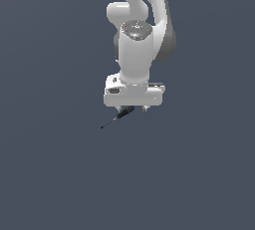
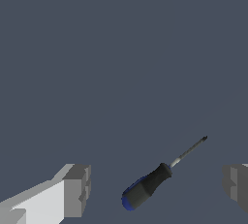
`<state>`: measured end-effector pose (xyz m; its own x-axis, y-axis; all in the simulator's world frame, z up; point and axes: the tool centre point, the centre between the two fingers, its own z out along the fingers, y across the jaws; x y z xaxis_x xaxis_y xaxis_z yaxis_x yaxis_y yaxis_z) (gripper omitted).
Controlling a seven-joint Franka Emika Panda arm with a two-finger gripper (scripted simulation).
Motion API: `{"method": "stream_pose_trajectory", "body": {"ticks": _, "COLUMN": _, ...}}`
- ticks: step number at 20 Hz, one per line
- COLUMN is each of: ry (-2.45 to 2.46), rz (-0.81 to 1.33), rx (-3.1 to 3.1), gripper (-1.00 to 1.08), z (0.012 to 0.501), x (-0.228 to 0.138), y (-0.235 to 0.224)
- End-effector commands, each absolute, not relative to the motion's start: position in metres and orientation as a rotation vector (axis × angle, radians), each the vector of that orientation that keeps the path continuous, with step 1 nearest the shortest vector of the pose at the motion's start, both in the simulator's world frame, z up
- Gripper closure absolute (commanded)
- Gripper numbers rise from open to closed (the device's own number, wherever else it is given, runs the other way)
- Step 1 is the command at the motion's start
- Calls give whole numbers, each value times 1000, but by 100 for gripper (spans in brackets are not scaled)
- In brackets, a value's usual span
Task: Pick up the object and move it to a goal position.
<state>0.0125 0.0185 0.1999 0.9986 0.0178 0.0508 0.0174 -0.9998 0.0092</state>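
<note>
One screwdriver (image 2: pixel 154 182) lies on the tabletop (image 1: pixel 50 174) between the two fingers (image 2: pixel 75 189) of one hand (image 1: pixel 133 108), spread wide, gripping nothing.

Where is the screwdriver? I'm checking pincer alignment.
In the wrist view, the screwdriver lies between the open pincer fingers; in the exterior view, directly beneath it.
</note>
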Motion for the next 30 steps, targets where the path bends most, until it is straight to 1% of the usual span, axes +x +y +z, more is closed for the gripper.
{"method": "stream_pose_trajectory", "body": {"ticks": 1, "ry": 28, "rz": 80, "rx": 3132, "gripper": -92, "z": 200, "x": 13, "y": 18}}
{"method": "stream_pose_trajectory", "body": {"ticks": 9, "ry": -53, "rz": 120, "rx": 3143, "gripper": -92, "z": 219, "x": 21, "y": -5}}
{"method": "stream_pose_trajectory", "body": {"ticks": 16, "ry": -73, "rz": 119, "rx": 3144, "gripper": -92, "z": 217, "x": 20, "y": -5}}
{"method": "stream_pose_trajectory", "body": {"ticks": 23, "ry": -201, "rz": 106, "rx": 3145, "gripper": -92, "z": 200, "x": 14, "y": -9}}
{"method": "stream_pose_trajectory", "body": {"ticks": 30, "ry": -450, "rz": 81, "rx": 3128, "gripper": -92, "z": 170, "x": 1, "y": -15}}
